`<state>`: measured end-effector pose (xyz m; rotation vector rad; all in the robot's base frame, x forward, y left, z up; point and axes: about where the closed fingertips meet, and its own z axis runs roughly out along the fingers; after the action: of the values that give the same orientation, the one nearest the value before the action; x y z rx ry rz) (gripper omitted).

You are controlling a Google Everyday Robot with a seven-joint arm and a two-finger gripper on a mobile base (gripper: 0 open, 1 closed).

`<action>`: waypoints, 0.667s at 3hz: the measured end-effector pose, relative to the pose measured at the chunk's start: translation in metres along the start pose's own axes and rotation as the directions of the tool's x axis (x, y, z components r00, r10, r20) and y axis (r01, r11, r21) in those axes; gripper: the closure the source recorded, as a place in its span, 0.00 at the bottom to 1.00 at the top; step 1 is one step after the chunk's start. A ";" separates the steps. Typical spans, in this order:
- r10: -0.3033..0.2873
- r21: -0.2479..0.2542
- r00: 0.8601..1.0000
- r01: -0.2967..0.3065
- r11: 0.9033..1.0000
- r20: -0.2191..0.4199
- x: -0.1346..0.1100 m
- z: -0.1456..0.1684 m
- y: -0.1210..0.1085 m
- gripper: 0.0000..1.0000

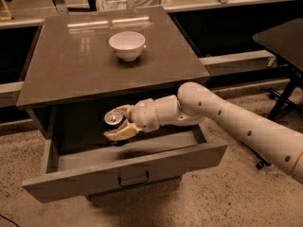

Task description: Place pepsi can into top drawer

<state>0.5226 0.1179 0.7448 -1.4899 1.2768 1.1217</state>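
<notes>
Surface [71, 67]: brown cabinet top, sitting above the claw and carrying a white bowl [127, 45]; speckled floor [236, 197] lying below.
Claw [112, 126]: hanging inside the pulled-out top drawer [128, 167], fingers clasping the tilted pepsi can [113, 117].

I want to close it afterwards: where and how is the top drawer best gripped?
By the small dark handle at the centre of the front panel of the top drawer, coming from the front: it is a horizontal loop standing off a flat face. The gripper is inside the drawer, shut on the pepsi can.
</notes>
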 end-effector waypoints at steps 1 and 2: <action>-0.006 0.100 1.000 0.008 0.995 -0.017 0.028 0.017 -0.021 1.00; -0.021 0.130 1.000 0.024 0.991 -0.021 0.046 0.031 -0.041 0.86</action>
<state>0.5636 0.1424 0.6944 -1.4176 1.3179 0.9919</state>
